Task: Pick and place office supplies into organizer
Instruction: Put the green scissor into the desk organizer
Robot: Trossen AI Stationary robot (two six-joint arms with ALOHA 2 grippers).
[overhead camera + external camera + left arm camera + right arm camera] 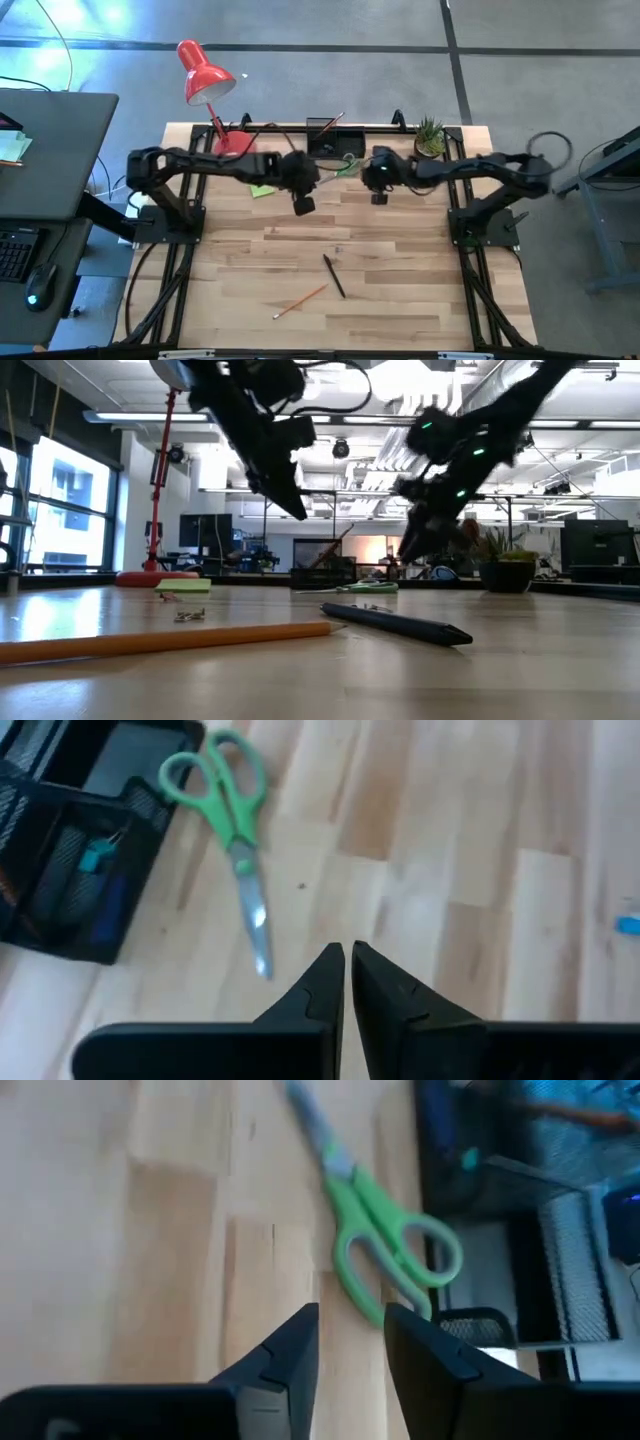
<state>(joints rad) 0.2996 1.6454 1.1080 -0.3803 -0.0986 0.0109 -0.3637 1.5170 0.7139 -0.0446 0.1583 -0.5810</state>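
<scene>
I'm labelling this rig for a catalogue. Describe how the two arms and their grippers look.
Both arms are black, jointed and slim, on black bases bolted to the table, with dark cables running back from them. The left gripper and right gripper each have two flat, matte black fingers tapering to angular tips. Small green lights glow on one arm in the low view.

Green-handled scissors (232,840) lie flat beside the black organizer (70,870).
</scene>
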